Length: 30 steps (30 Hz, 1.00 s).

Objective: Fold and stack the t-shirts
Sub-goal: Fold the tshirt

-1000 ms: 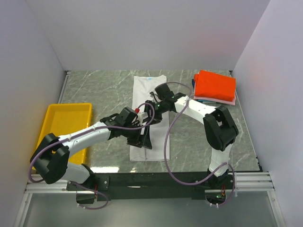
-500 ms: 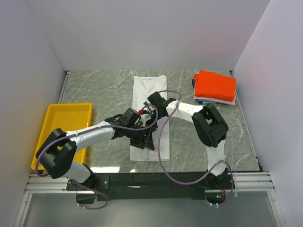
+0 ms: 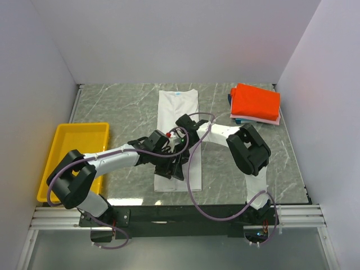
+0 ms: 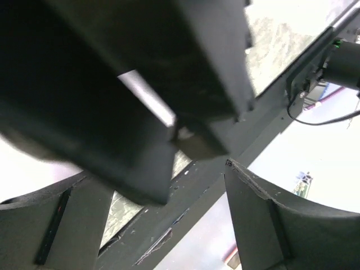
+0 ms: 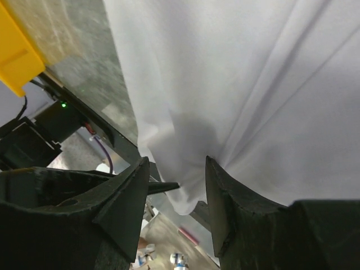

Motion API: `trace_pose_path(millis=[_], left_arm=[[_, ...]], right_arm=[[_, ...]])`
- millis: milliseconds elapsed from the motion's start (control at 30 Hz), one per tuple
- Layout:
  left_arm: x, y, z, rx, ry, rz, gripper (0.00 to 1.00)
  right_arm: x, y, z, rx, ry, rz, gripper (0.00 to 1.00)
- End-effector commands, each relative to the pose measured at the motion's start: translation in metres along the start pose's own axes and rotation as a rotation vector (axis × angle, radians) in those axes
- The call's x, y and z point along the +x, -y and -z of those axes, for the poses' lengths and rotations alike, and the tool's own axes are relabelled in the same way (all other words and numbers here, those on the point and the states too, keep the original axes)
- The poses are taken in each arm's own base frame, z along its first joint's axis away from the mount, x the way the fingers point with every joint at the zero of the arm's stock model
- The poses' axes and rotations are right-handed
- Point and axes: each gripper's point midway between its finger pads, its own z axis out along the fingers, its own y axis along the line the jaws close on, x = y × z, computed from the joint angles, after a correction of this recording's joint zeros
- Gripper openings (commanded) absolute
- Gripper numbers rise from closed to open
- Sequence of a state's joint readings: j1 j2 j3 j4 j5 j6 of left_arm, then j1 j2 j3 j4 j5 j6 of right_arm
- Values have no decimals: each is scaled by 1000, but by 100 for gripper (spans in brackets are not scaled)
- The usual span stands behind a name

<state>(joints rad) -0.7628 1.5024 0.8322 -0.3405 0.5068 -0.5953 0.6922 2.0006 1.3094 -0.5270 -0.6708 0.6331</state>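
Right, both arms are in over the middle of the table (image 3: 124, 107), heads almost touching above the white shirt (image 3: 178, 104). That shirt lies as one long narrow strip running from the far side to the near edge, blue neck label at the far end.

The left gripper (image 4: 160, 185) reaches in from the tray side onto the near half of the strip, fingers (image 4: 270, 225) spread wide with nothing between them that I can make out. Its own camera is filled by a dark blurred bulk right up at the lens.

The right gripper (image 5: 175, 163) comes in from the other side, fingers part-way apart, and the edge of the white cloth sits between the tips. Creases fan out from there. Whether it is really pinching the cloth, I can't tell.

Over at the far right, the orange-red shirt (image 3: 256, 101) sits folded on the pink one (image 3: 254, 120), with a sliver of blue (image 3: 231, 99) beside them. The yellow tray (image 3: 79, 146) lies at the left edge.
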Motion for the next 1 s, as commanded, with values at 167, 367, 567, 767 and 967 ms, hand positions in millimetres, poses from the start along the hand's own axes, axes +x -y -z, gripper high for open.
trace_pose_path(millis=[167, 367, 567, 767, 967], left_arm=[[-9, 9, 27, -39, 102, -11, 83], [-6, 15, 53, -46, 174, 17, 83], [22, 3, 56, -50, 149, 49, 83], [42, -15, 50, -62, 137, 70, 82], [47, -30, 42, -82, 168, 103, 81]], right_arm=[[13, 35, -18, 119, -58, -22, 52], [14, 49, -24, 161, -80, -34, 52], [11, 42, -19, 152, -67, -7, 52], [9, 9, 6, 77, -22, 51, 54], [11, -11, 31, 13, 15, 70, 57]])
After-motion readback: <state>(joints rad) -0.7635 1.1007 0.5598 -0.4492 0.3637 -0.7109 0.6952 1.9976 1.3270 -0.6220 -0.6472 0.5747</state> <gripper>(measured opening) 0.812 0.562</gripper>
